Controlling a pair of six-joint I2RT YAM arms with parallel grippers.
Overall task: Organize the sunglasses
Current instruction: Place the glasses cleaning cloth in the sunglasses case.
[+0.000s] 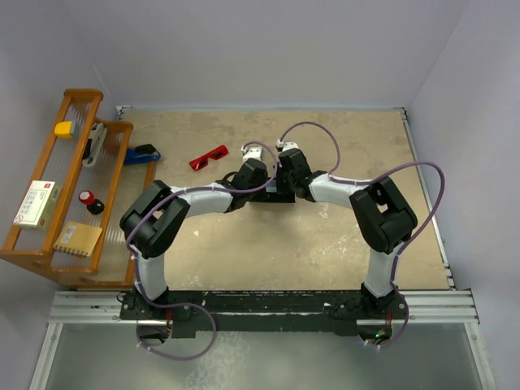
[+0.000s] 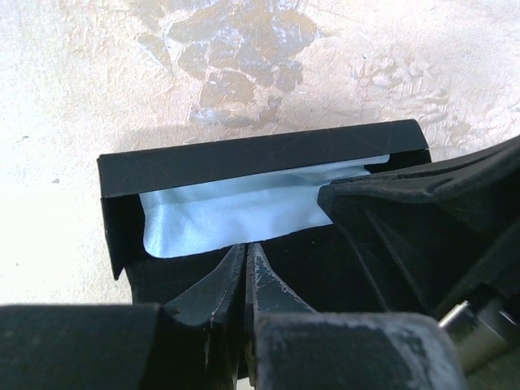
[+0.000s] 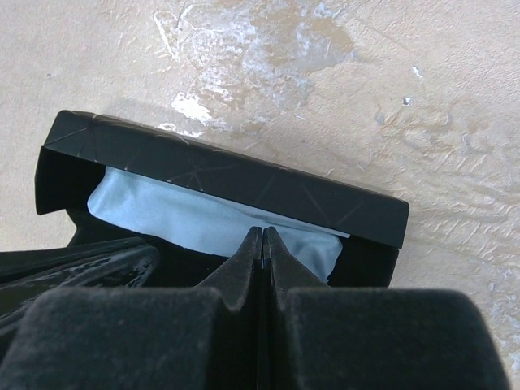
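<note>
The red sunglasses (image 1: pixel 209 157) lie on the table, left of both grippers and apart from them. The black case (image 1: pixel 272 197) sits mid-table and is open, with the light blue cloth (image 2: pixel 236 215) inside; the cloth also shows in the right wrist view (image 3: pixel 187 215). My left gripper (image 2: pixel 246 248) is shut, its tips at the case's near flap (image 2: pixel 203 276), which it seems to pinch. My right gripper (image 3: pixel 262 236) is shut in the same way at the near flap, beside the left one. The case's far wall (image 3: pixel 244 183) stands upright.
A wooden rack (image 1: pixel 69 187) stands at the left edge with a yellow item, a white box, a small red-capped item and a tan pad. A blue and black object (image 1: pixel 142 153) lies beside it. Walls close off the back and both sides.
</note>
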